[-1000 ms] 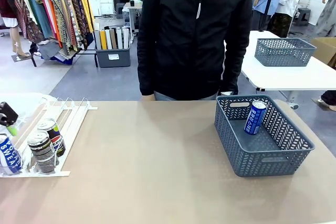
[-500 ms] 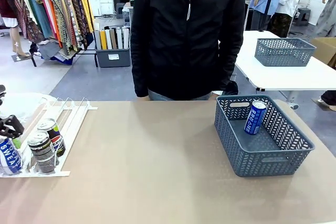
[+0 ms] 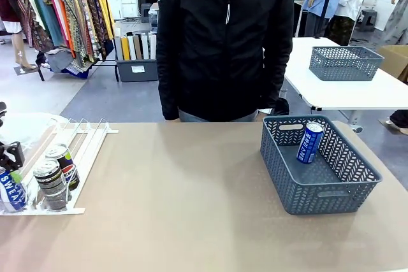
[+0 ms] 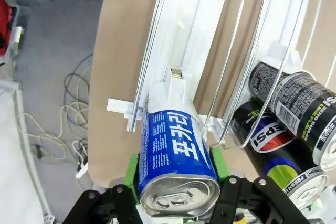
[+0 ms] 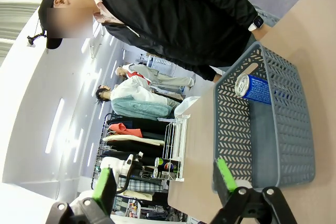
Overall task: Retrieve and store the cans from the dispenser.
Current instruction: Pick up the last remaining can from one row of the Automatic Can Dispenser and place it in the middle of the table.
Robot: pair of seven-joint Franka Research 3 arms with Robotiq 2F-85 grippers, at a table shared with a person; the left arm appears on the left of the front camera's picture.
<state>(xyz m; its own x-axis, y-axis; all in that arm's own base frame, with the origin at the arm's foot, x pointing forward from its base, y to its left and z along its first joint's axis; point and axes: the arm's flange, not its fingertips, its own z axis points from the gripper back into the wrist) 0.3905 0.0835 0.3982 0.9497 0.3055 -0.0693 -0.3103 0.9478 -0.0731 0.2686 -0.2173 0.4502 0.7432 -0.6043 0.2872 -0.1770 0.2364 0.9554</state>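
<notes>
spotter: blue-and-white can [image 4: 176, 145] sits at the front end of the outer lane of the dispenser [image 4: 184, 51], lower middle of the left wrist view. its silver top faces the camera.
logger: why there?
spotter: lanes slope, so my guess is cans slide down to the front stoppers and wait. dark cans [image 4: 286, 124] are queued in the next lane over, right side of the frame, likely for the same reason.
logger: left gripper [image 4: 175, 174]?
spotter: pinching that can. green pads [image 4: 132, 169] press against opposite flanks just under the top. the thin rails leave little else to grab, which probably explains the hold. the can is not yet lifted out of its lane.
logger: where is it headed?
spotter: probably the grey basket [image 3: 319, 186], right of centre in the front view and well apart from the rack. one blue can [image 3: 311, 143] already leans against its far wall, so that looks like the storage spot.
logger: right gripper [image 5: 165, 179]?
spotter: fingers spread, nothing between them. its wrist view looks toward the basket.
logger: anyone else?
spotter: person [image 3: 223, 42] stands at the far edge of the table [image 3: 191, 208], upper middle of the front view, arms down and not reaching in.
</notes>
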